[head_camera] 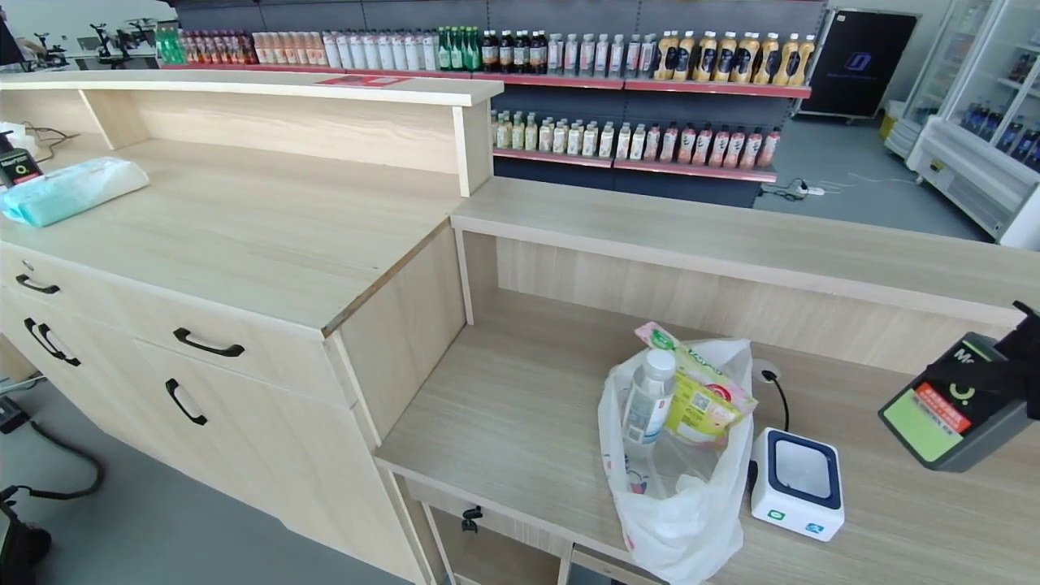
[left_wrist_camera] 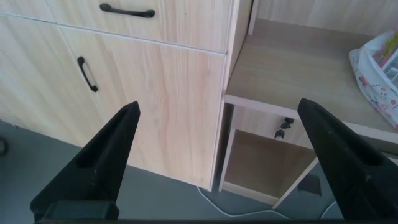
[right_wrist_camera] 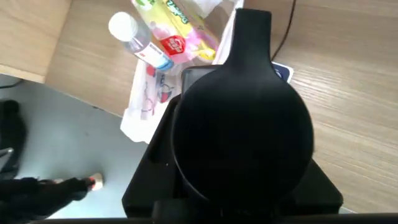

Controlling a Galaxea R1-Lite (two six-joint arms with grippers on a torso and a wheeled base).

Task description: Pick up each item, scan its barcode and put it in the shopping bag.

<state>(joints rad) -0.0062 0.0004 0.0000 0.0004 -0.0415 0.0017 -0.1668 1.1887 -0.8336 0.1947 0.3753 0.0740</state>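
Pump bottle at right edge, likely stiff and fairly heavy, sits pinched at its upper end in right gripper (head_camera: 1022,361); left gripper (left_wrist_camera: 217,106) gapes wide.

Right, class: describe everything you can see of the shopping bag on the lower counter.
Thin, translucent white plastic with faint red print, the shopping bag stands slumped and open on the lower wooden counter, sagging over its front edge. A white-capped clear bottle and a yellow-green packet stick out. A white barcode scanner sits close beside it.
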